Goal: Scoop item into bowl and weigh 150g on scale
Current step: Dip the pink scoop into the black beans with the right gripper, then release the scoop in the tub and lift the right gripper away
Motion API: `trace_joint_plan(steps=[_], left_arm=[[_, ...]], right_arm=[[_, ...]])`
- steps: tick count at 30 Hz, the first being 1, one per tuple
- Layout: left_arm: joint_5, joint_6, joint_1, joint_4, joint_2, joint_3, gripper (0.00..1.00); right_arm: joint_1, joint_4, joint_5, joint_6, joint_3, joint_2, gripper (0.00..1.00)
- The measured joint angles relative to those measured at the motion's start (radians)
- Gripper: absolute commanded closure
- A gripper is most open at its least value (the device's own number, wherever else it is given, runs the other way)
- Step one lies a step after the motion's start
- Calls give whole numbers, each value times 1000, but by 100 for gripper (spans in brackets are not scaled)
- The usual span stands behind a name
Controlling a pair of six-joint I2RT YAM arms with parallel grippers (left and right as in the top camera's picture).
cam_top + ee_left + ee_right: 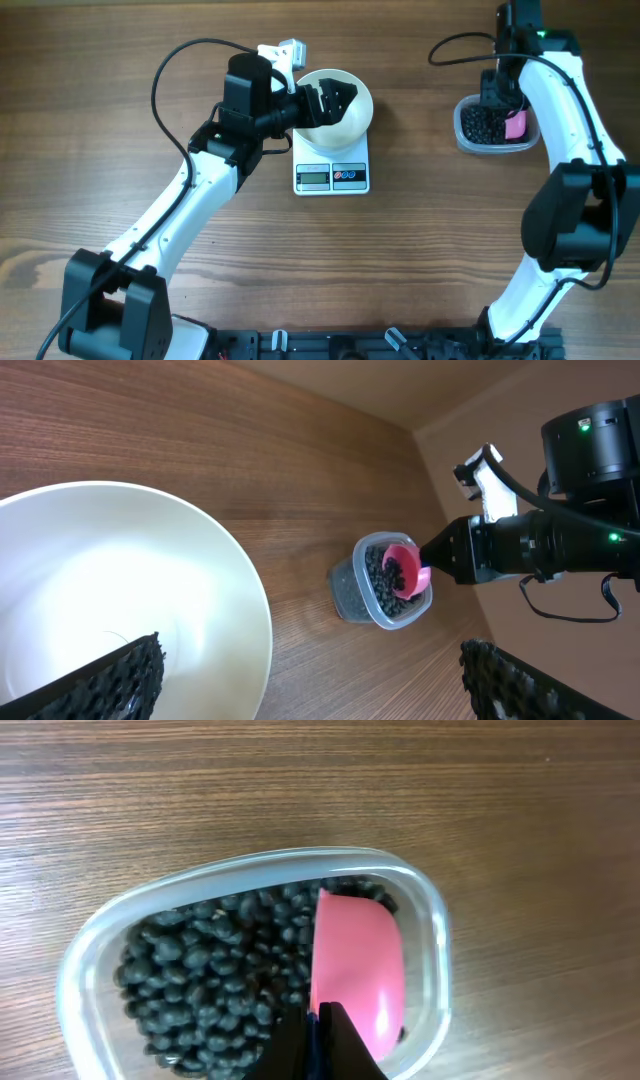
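Black beans (pixel 200 990) under right hand (pixel 315 1038)'s scoop (pixel 360 970)

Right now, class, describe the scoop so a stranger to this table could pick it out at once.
On the wooden table, look far right to the clear tub of black beans. Inside it, gripped by the right hand, is the scoop: the only pink thing there.

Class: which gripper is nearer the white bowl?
Left. The left gripper hangs open over the rim of the bowl; the right gripper holds the pink scoop in the tub, well away.
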Motion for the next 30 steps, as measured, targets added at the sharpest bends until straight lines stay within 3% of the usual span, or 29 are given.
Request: trace_joint_plan(steps=[20,22,23,25,28,30], left_arm=[[0,0,0,0,0,0,0],[0,0,0,0,0,0,0],[0,0,0,0,0,0,0],[0,0,0,0,0,0,0],[0,0,0,0,0,0,0],[0,0,0,0,0,0,0]], right_arm=[[-270,-29,-650,-82,-20,-2,96],[-286,-36,-684,-85,-20,-2,88],[-292,-37,-693,-85,-20,-2,77],[-297,-36,-707,-92,-22,-2,65],[-296,-33,-718,-100,-23,-2,37],[-296,-32,-715,-103,-24,-2,11]])
